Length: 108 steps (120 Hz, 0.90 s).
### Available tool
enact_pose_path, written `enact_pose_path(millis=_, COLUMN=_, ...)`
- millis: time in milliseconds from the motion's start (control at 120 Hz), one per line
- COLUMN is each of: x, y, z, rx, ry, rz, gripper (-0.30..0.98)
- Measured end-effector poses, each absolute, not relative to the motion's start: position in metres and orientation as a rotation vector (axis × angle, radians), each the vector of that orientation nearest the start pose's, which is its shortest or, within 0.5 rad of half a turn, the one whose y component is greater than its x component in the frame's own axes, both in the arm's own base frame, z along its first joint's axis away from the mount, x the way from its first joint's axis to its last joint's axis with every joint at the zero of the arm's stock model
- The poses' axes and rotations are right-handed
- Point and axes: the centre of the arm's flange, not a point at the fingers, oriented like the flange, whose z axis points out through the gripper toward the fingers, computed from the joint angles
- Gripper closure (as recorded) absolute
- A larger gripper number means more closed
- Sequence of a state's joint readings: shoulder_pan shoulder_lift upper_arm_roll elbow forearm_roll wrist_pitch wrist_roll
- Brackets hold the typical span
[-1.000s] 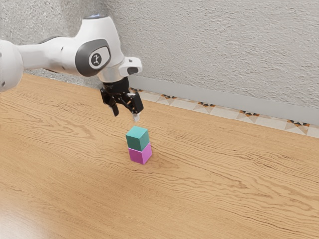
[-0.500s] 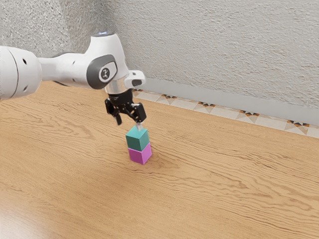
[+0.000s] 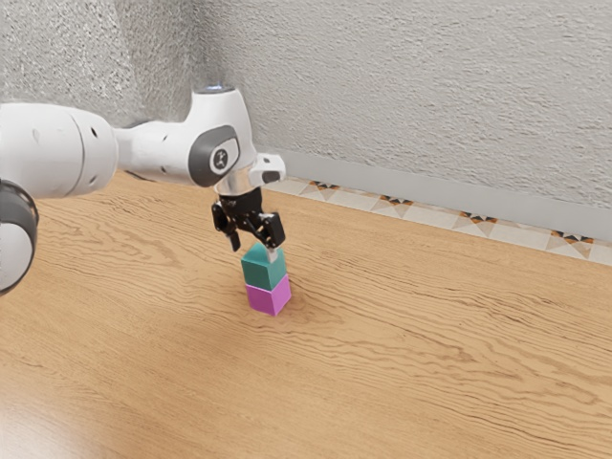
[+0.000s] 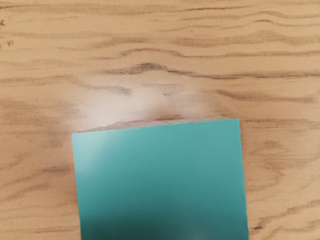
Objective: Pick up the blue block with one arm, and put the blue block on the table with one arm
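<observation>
Lower than before, the pincer (image 3: 253, 249) hangs wide over the blue block (image 3: 264, 273), probably light, stiff and smooth, best gripped mid-height across opposite faces.

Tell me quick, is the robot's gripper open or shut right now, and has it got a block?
Gripper: open, fingers apart, down at the top of the blue-green block, not holding it.

Blue block (image 3: 264, 273), teal; second block (image 3: 268, 299), magenta; arm (image 3: 57, 148), white with dark grey panels; gripper (image 3: 254, 251), black; table (image 3: 402, 363), tan with wavy darker brown grain; wall (image 3: 402, 86), mottled pale grey; floor tiles (image 3: 435, 213), off-white with orange, brown and black star-like motifs.
</observation>
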<state>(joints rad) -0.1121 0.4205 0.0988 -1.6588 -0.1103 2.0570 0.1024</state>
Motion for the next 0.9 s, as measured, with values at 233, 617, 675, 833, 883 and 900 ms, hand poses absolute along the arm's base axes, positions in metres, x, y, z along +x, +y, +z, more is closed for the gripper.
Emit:
enact_pose_path(millis=233, x=0.670, y=-0.022, z=0.358, rx=-3.206, ry=0.125, rz=0.012, gripper=0.00)
enact_pose_path(millis=617, x=0.677, y=-0.025, z=0.318, rx=-3.233, ry=0.112, rz=0.048, gripper=0.00)
enact_pose_path(millis=675, x=0.677, y=-0.025, z=0.316, rx=-3.239, ry=0.107, rz=0.046, gripper=0.06)
enact_pose_path(millis=833, x=0.678, y=-0.025, z=0.322, rx=-3.238, ry=0.109, rz=0.026, gripper=0.35)
enact_pose_path(millis=883, x=0.676, y=-0.025, z=0.335, rx=-3.232, ry=0.116, rz=0.001, gripper=0.39)
enact_pose_path(millis=900, x=0.676, y=-0.026, z=0.340, rx=-3.230, ry=0.119, rz=-0.008, gripper=0.39)
